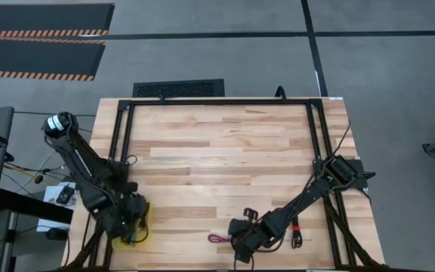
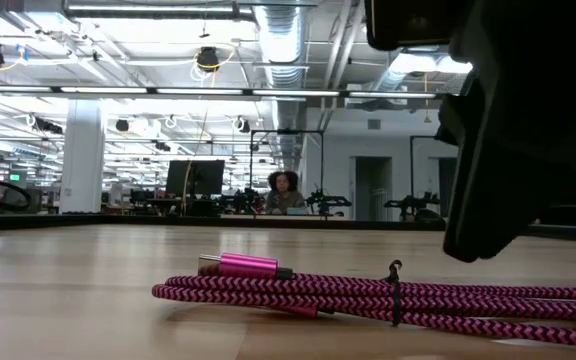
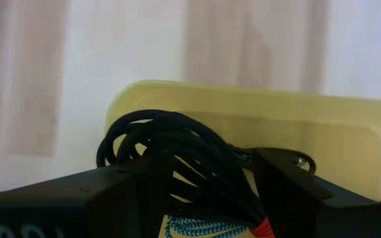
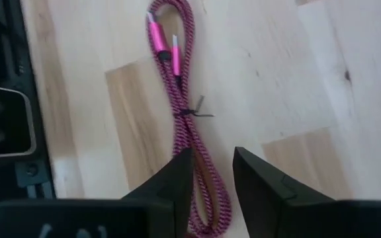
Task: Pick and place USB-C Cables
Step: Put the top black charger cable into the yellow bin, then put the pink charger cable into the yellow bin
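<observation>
We saw the right gripper [image 4: 211, 182] slightly open over the magenta cable [image 4: 185, 119], lower centre, left gripper [image 3: 197, 192] part open over a black cable bundle [image 3: 177, 162] in the yellow bin [image 3: 256, 119], lower left.

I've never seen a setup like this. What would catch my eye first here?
Probably the bright magenta cable, bundled with a thin tie, lying on the wooden table near its front edge; the right gripper hovers over it, fingers apart. At the front left corner, the left gripper is open over a black cable bundle in a yellow bin.

overhead and table-level views share the magenta cable [image 2: 368, 295]; wrists close
</observation>
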